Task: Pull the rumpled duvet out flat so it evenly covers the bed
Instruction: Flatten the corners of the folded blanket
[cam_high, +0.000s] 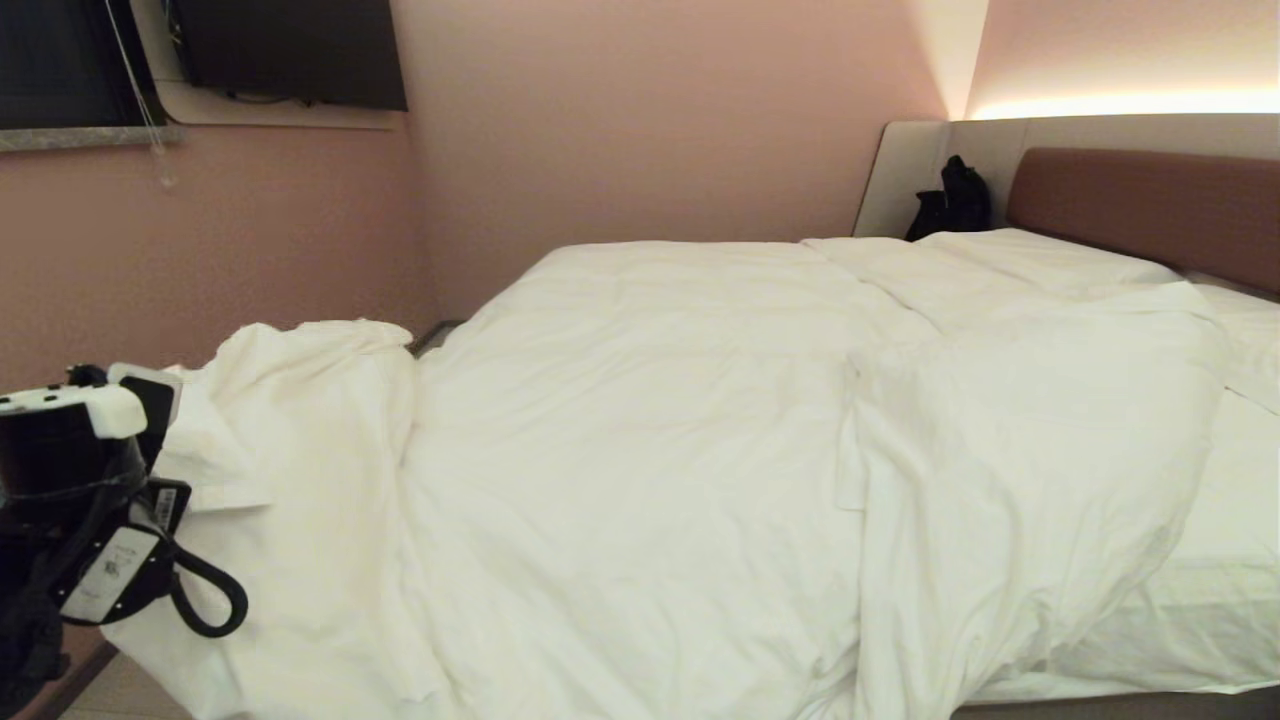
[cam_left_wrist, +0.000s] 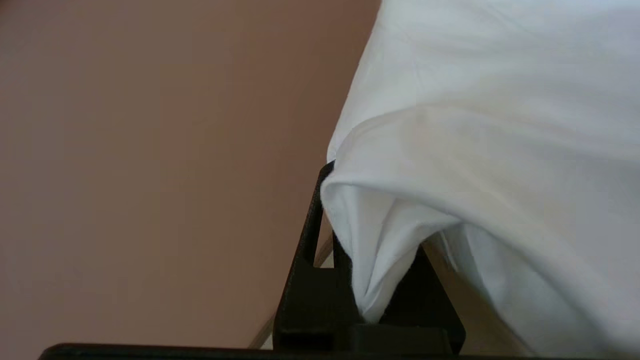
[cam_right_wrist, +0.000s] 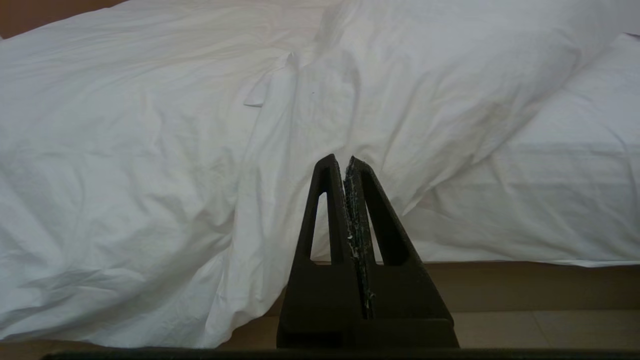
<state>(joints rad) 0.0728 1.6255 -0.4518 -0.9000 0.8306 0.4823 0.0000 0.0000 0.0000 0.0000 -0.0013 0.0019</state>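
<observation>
The white duvet lies rumpled over most of the bed. One flap is folded over at the right, leaving bare sheet near the brown headboard. At the far left, off the foot end, my left gripper holds up a bunched duvet corner. The left wrist view shows that gripper shut on a fold of duvet, with cloth draped over one finger. My right gripper is shut with nothing in it, hanging low before the bed's near side and the duvet.
A pink wall runs close along the bed's far side and behind the lifted corner. A black bag leans at the headboard surround. A dark screen hangs high on the left. A strip of floor shows below the mattress.
</observation>
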